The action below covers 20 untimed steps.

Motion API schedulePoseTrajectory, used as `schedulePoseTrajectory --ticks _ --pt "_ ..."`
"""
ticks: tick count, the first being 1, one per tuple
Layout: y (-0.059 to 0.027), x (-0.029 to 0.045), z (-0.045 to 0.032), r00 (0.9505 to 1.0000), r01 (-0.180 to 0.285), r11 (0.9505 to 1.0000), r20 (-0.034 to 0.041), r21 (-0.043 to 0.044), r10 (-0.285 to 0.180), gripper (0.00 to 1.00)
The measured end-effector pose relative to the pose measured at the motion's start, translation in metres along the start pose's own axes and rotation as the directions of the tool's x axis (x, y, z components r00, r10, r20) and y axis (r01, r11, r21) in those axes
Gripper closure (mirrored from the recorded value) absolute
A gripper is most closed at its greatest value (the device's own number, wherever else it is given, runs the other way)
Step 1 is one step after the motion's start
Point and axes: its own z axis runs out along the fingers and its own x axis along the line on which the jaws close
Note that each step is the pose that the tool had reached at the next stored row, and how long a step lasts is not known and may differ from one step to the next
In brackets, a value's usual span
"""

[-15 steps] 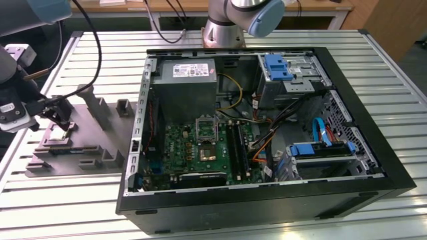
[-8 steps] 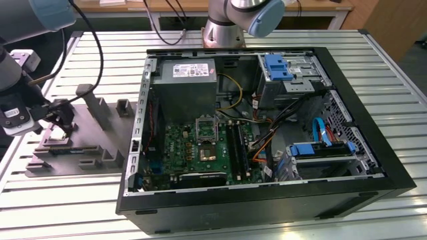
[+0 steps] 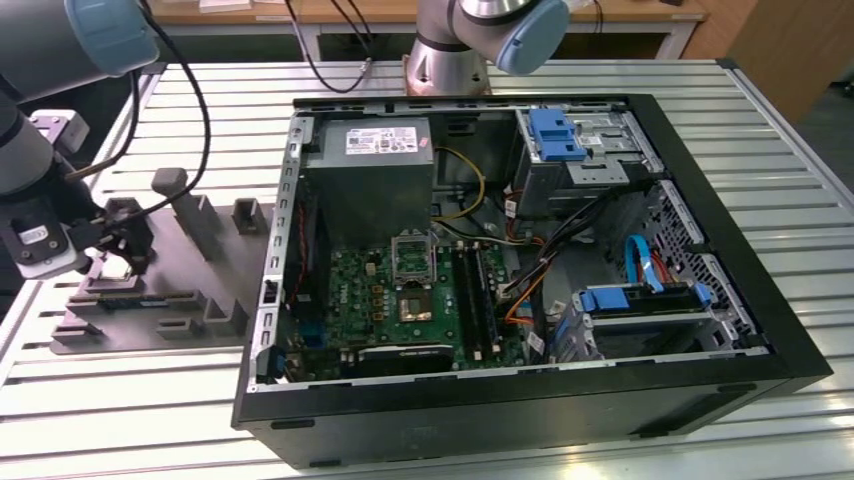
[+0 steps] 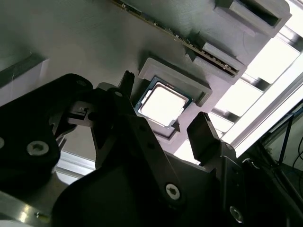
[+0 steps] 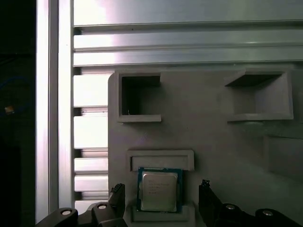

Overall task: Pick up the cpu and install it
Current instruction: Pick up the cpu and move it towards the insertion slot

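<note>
At the exterior view's far left, your gripper (image 3: 118,262) hangs over the grey fixture (image 3: 200,300). Its jaws are spread wide and hold nothing, one on each side of the cpu (image 5: 158,190). The cpu lies flat in its recess (image 5: 161,160). If you close off-centre, a finger may catch the recess wall or tip the chip.

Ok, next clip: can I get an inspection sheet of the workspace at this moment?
Surface: slatted metal table.
Job's things: cpu lies flat in a recess of the grey holder tray; open computer case beside the tray.
Clutter: memory stick in a slot of the tray.
Grippers: tool open, fingers either side of the cpu, gaps visible.
Cables: black cable hangs by the arm; coloured wires inside the case.
Surroundings: the arm's base behind the case.
</note>
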Motion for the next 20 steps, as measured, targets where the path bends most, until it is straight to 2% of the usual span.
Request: schedulePoseTrajectory --ticks 4,20 --pt "0.003 0.0001 0.0008 1.0 -0.001 1.0 0.0 0.0 0.001 0.28" --pt "0.0032 0.0009 0.0093 1.0 0.0 1.0 -0.0001 -0.0016 0.0 0.28"
